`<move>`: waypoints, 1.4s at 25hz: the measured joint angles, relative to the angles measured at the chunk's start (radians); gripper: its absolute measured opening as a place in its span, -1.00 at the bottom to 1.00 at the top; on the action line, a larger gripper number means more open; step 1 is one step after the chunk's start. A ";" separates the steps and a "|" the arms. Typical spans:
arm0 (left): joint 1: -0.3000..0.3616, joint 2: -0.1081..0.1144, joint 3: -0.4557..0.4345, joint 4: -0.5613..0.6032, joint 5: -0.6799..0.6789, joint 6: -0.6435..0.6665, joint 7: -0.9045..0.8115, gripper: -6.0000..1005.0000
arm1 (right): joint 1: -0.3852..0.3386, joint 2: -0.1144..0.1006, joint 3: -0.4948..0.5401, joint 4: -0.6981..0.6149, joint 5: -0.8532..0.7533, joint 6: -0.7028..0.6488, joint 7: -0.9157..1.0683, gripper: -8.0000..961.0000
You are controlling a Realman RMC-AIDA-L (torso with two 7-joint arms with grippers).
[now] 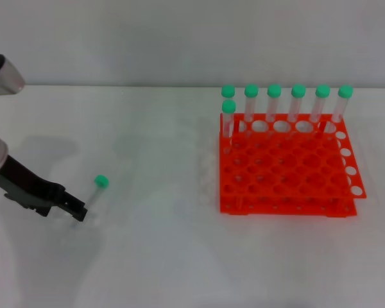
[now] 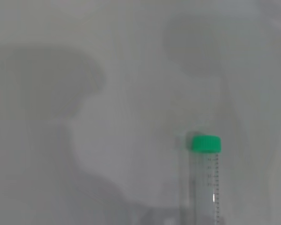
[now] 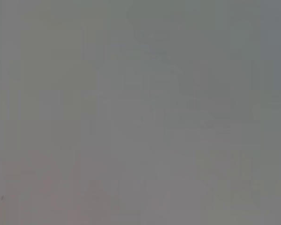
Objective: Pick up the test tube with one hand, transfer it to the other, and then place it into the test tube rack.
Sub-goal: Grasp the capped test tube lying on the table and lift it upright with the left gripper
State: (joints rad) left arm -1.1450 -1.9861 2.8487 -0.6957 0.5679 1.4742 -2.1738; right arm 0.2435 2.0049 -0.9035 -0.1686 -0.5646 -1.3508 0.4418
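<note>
white tabletop and a pale wall filled the scene, with nothing else on the surface beyond the task's items. the left gripper sat low over the table at the robot's left, its black fingers pointed toward the test tube, which lay on the table just ahead of the fingertips with its green cap at the far end from them. whether the fingertips were touching the tube's pointed end or just short of it could not be told, but the fingers were spread open. the low, slanted reach suggested the gripper was lined up along the tube's length to take it near the tip, leaving the capped end free for a handover.

well away from the gripper, across the table to its right, stood the orange-red test tube rack. seven green-capped tubes stood upright in its far rows, six in the back row and one just in front at the end nearer the gripper, so the near holes were open for the next tube.

the left wrist view showed printed graduation marks down the tube's side; the numerals were too faint to read. no brand showed. the right gripper was not in view.
</note>
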 joint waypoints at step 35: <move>-0.050 -0.026 0.000 0.132 0.153 -0.089 -0.145 -0.20 | -0.009 0.000 0.007 0.005 0.000 -0.002 0.000 0.84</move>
State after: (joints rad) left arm -1.1954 -2.0119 2.8486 -0.5640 0.7208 1.3848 -2.3192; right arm 0.2347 2.0049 -0.8960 -0.1637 -0.5645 -1.3530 0.4418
